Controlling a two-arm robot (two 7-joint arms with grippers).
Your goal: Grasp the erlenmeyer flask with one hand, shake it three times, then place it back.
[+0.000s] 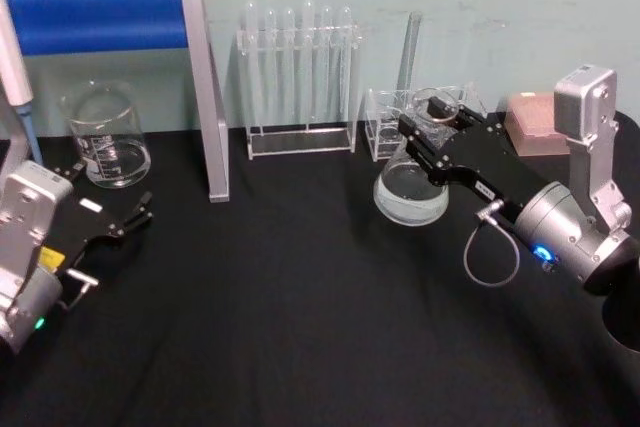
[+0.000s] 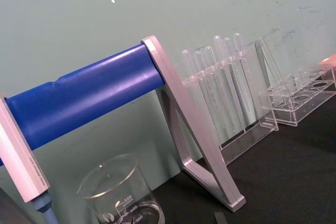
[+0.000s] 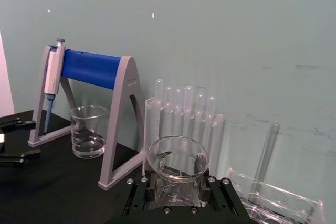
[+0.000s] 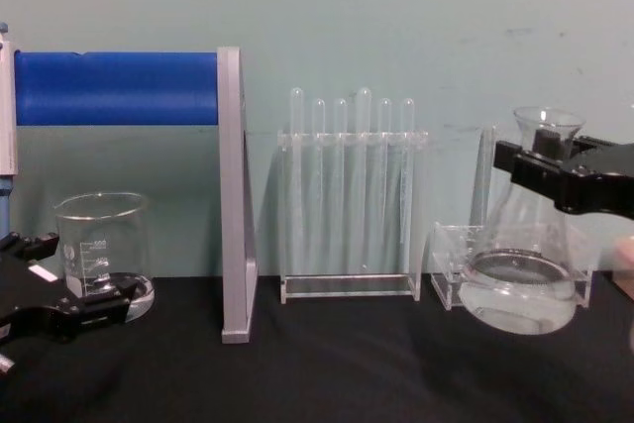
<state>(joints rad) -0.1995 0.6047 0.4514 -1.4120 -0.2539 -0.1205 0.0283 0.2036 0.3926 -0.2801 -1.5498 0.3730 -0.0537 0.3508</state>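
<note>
Clearly the right end effector [image 1: 440,127] clamps the neck of the erlenmeyer flask [image 1: 412,192], tilted just off the surface [image 1: 300,327] beside a small rack [image 1: 380,142]. Hard shaking may slosh liquid out or strike that rack. The left end effector [image 1: 115,187] idles, fingers spread, by the beaker [image 1: 105,137].

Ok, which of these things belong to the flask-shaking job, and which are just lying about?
Job:
flask
right end effector, shut on its neck

Lying about:
beaker
test tube rack
blue stand
small clear rack
left end effector, open beside the beaker
</note>
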